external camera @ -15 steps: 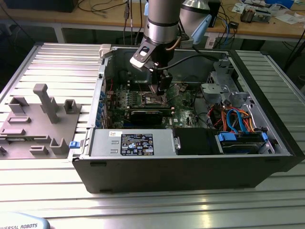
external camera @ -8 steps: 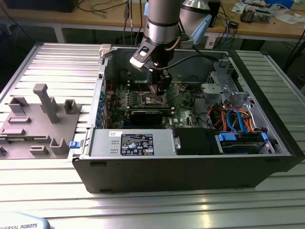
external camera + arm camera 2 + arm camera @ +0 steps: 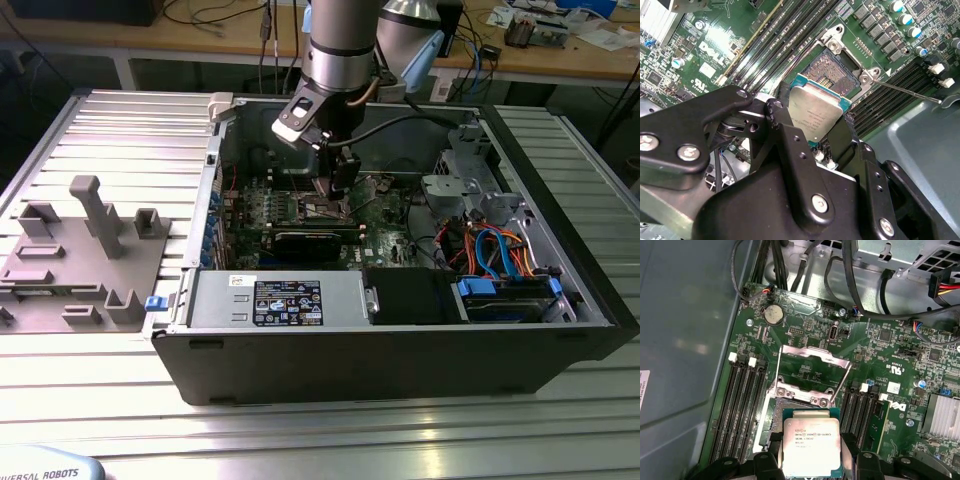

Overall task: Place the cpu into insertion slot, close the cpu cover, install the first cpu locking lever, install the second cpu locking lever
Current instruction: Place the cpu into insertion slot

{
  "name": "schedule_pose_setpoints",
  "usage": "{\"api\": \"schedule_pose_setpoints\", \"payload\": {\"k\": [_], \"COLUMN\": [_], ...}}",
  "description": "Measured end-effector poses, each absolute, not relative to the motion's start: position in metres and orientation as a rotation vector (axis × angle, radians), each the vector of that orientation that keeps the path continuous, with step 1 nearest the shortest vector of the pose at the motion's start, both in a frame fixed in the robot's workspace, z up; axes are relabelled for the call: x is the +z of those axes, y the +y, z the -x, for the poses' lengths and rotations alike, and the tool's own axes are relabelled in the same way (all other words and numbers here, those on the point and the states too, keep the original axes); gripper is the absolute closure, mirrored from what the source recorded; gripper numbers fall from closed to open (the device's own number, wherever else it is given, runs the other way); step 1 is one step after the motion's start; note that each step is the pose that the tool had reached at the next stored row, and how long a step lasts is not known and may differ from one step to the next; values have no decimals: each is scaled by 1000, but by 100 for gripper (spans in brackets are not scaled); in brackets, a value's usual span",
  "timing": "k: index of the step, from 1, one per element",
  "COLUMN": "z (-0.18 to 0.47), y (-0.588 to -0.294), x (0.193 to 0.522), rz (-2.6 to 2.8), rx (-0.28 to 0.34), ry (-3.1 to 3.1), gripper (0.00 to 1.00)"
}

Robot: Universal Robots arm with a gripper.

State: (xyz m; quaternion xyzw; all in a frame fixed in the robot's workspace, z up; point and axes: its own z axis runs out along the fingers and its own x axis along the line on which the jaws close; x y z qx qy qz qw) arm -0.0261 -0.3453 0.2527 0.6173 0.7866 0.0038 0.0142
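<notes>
cpu (image 3: 811,447): printed lines | power supply sticker (image 3: 286,301): small print, unreadable

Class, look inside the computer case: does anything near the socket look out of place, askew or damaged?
Nothing looks damaged. The cpu is not seated: the gripper holds it over the slot, covering one side of it. The cover lies swung open.

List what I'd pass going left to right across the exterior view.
grey moulded fixture → small blue clip → gripper, holding the cpu → blue and orange cables
</notes>
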Motion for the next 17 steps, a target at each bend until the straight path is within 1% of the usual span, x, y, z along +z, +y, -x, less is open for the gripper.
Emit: {"api": "schedule_pose_setpoints", "payload": {"k": [17], "z": [26], "y": [-345], "x": [252], "rz": [-2032], "rx": [10], "ry": [2358], "gripper": [46]}}
